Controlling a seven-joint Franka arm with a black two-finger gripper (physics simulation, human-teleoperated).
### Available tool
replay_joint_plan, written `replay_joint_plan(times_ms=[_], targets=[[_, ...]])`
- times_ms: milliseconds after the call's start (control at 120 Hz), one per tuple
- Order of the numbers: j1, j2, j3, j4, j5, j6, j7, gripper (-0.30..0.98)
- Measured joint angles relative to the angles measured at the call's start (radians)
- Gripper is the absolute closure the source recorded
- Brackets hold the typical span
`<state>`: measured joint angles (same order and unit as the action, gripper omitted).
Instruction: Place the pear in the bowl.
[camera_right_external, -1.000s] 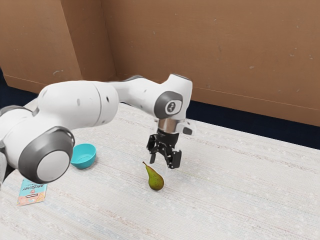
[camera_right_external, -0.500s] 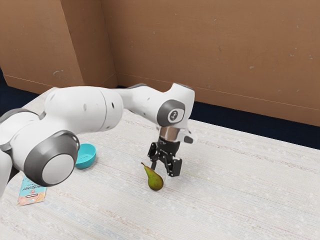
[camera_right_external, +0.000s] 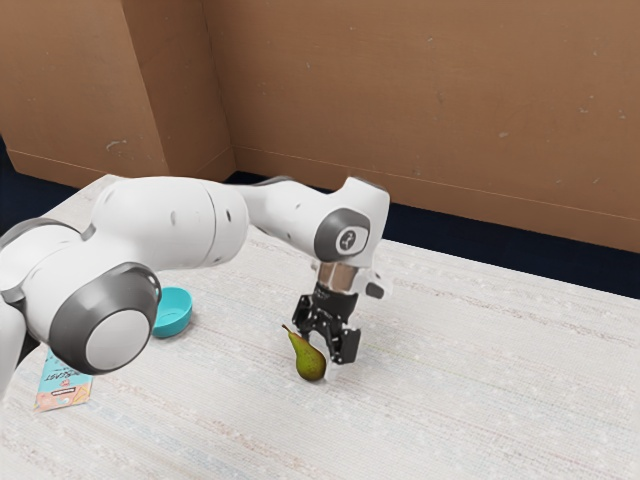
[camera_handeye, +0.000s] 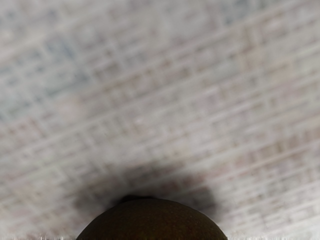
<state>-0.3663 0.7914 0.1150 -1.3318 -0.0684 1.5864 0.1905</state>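
Note:
My gripper is low at the pear in the exterior view, its fingers wide apart. One finger is partly hidden behind the pear's stem end, and the other stands on the exterior view's right of the fruit. The green-brown pear rests on the table. In the wrist view, the rounded dark end of the pear rises from the lower edge. A turquoise bowl stands toward the exterior view's left, partly covered by the arm.
A blue and pink printed packet lies on the pale, streaked table near the bowl, partly behind the arm. Brown walls rise beyond the table's far edge.
My hand has come down to the level of the pear, mostly in the first half second and slightly since. The fingers have stayed apart, and the pear and bowl have not moved.

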Motion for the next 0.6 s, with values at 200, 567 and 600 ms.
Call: replay_joint_plan(times_ms=[200,567,600], targets=[[0.0,-0.004,0.0,-0.023,-0.002,-0.01,0.003,0.0],[0.0,-0.007,0.0,-0.037,-0.01,-0.024,0.0,0.25],[0.0,-0.008,0.0,-0.037,-0.01,-0.025,-0.001,0.28]])
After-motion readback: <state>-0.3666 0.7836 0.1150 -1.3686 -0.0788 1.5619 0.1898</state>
